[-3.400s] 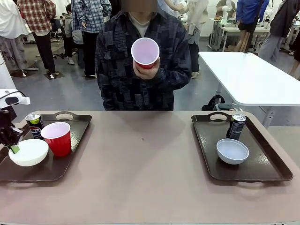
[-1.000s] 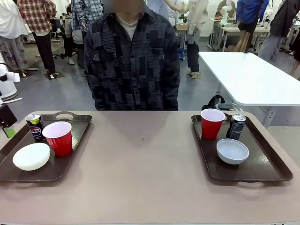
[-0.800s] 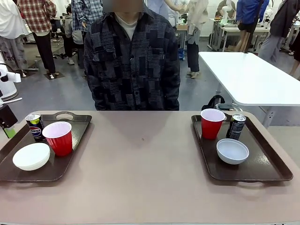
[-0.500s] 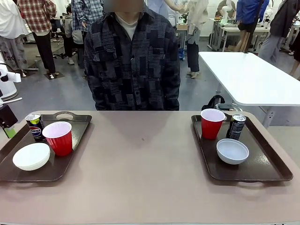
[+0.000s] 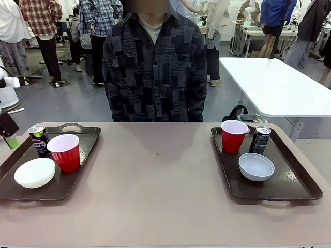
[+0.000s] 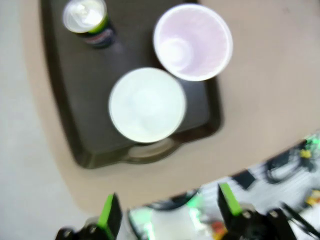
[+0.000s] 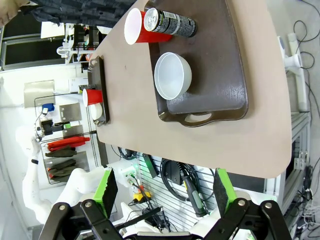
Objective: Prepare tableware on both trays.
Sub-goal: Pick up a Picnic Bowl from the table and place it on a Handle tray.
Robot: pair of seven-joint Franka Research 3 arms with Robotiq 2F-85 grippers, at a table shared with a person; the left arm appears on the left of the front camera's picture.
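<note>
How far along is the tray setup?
Looks essentially done. The left tray holds a Pepsi can, a red cup and a white bowl. The right tray holds a red cup, a black can and a grey-blue bowl. Nothing in hand: left gripper and right gripper are open, well above the table. Nothing visibly left.

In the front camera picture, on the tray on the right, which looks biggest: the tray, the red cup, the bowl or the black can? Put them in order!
1. Dark brown plastic tray.
2. Pale grey-blue bowl.
3. Red plastic cup.
4. Black can, slimmer than the cup, though about as tall.
</note>
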